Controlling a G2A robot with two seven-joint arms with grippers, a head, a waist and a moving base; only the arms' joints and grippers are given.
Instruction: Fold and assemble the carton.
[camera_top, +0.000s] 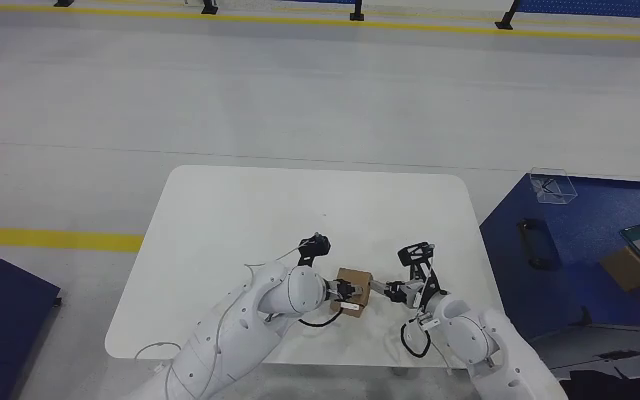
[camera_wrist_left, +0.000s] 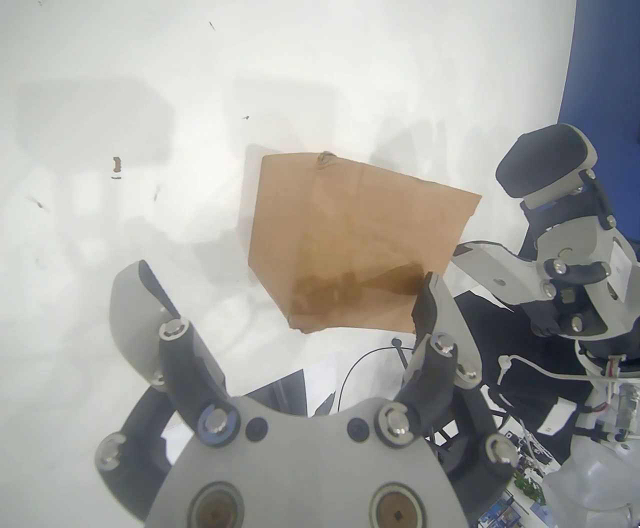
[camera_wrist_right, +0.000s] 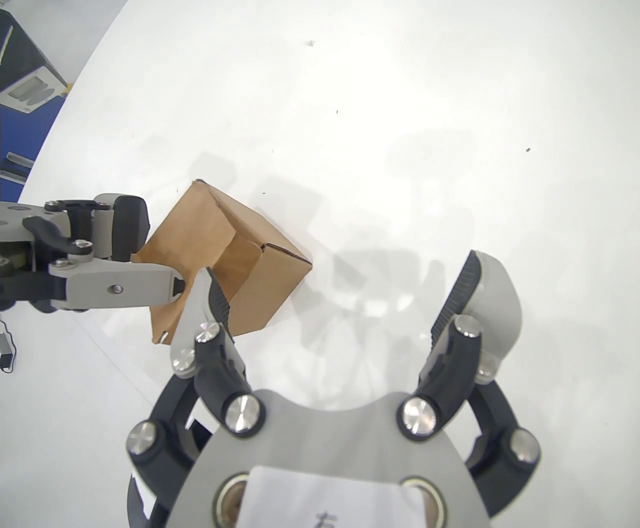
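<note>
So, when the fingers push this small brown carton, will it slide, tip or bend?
The carton looks light, being small, thin cardboard and hollow, so it would probably slide on the smooth table. Its walls may buckle under a firm squeeze, since one end is open with a flap folded in. Flat faces make rolling unlikely.

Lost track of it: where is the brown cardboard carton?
In the top view, the brown carton sits on the white table near its robot-side edge, between the left gripper and right gripper.
</note>
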